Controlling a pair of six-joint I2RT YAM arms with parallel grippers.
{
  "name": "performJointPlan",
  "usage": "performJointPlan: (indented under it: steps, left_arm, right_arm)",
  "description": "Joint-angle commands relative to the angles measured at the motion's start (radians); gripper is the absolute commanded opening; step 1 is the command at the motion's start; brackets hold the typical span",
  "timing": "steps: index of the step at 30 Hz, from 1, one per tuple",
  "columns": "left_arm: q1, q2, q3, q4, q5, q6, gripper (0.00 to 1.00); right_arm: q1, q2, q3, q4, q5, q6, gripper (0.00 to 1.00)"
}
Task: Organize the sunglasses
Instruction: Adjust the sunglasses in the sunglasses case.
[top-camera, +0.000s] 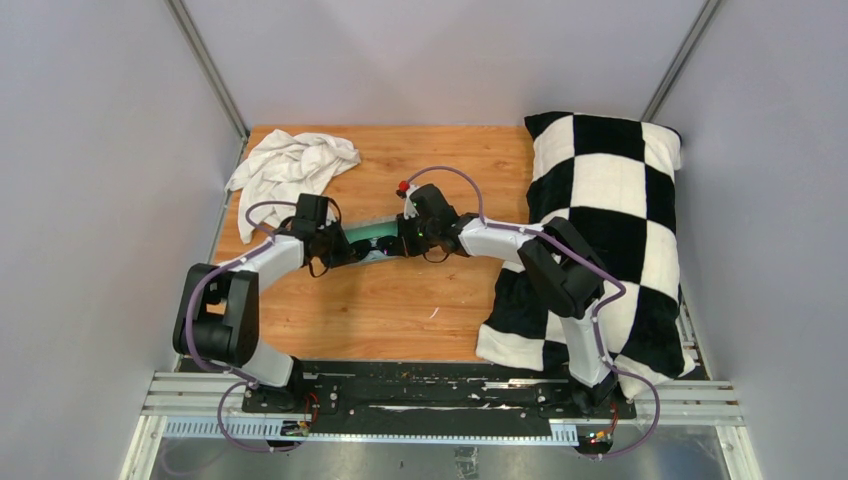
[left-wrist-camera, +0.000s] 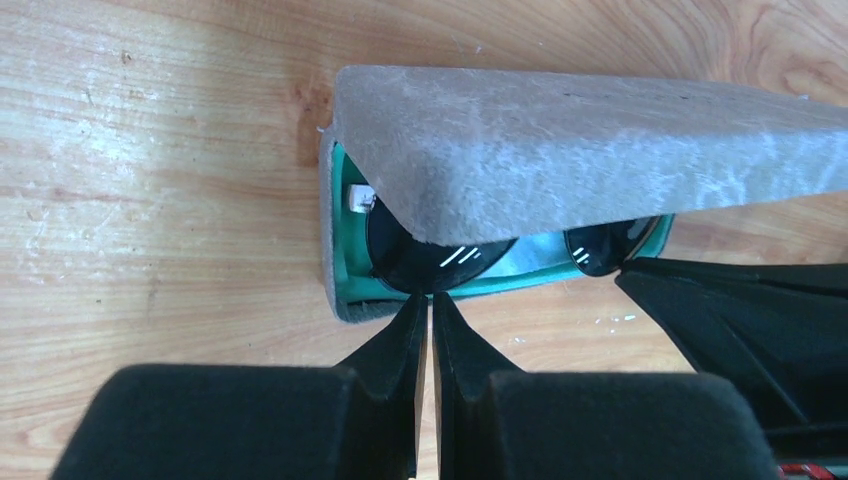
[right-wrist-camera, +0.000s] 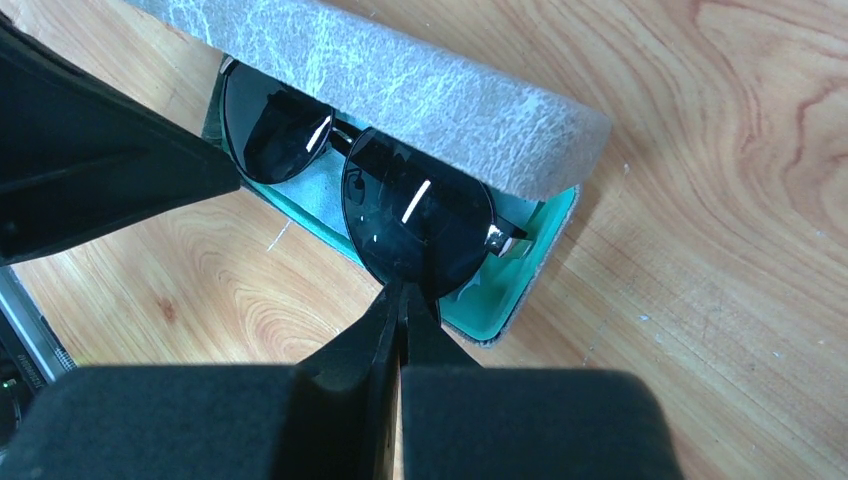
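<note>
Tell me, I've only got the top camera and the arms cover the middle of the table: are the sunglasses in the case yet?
Observer: Yes. The right wrist camera shows the sunglasses lying inside the grey case, on its teal lining.
Operator: Is the lid down?
Observer: Not fully. The lid is tilted over them with its front edge raised, and both lenses show beneath it.
Operator: Are the fingers gripping anything?
Observer: Both pairs look shut. The left fingers have their tips at the case's front rim, and the right fingers at a lens edge.
</note>
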Motion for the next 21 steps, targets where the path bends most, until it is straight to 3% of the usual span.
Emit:
performJointPlan:
  steps: [1, 21]
  left_arm:
    - [-0.006, -0.072, 0.026, -0.033, 0.009, 0.005, 0.10]
    - [-0.006, -0.203, 0.031, -0.105, 0.018, 0.013, 0.13]
  right_arm:
    - [0.006, 0.008, 0.019, -0.052, 0.030, -0.026, 0.00]
    - [0.005, -0.014, 0.012, -0.070, 0.065, -0.059, 0.00]
